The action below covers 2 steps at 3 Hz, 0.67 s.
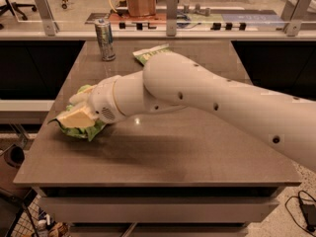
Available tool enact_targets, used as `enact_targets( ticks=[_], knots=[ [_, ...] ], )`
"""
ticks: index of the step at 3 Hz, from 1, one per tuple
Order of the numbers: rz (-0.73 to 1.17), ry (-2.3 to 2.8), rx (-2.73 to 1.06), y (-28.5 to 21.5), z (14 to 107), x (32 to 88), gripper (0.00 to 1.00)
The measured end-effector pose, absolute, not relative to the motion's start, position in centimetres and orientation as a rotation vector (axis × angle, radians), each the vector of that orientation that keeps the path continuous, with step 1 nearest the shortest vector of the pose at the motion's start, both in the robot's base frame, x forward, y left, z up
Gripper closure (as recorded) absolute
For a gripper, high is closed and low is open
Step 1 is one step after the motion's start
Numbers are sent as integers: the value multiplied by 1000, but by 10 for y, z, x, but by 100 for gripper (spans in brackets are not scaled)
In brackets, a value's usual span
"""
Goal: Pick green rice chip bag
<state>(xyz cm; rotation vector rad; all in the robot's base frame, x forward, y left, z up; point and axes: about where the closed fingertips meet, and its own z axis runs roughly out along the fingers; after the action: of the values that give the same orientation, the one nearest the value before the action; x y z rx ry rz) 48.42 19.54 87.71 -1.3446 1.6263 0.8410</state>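
Observation:
The green rice chip bag (pixel 83 131) is bright green and crumpled, near the left edge of the table (pixel 197 152). My gripper (pixel 77 113) is on it at the end of the white arm (pixel 207 95) that reaches in from the right. The pale fingers (pixel 75 118) are closed over the bag, and green foil shows above and below them. Most of the bag's print is hidden by the gripper. I cannot tell whether the bag touches the table or is just above it.
A smaller dull-green bag with a white top edge (pixel 148 54) lies at the back of the table, partly behind the arm. A metal can (pixel 104 39) stands at the back left. A glass-railed counter (pixel 168 21) runs behind the table.

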Motion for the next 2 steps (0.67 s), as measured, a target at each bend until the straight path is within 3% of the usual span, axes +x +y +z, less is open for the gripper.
enact_targets(
  ticks=[2],
  knots=[
    [849,1373,-1196,128,901,534,100]
  ],
)
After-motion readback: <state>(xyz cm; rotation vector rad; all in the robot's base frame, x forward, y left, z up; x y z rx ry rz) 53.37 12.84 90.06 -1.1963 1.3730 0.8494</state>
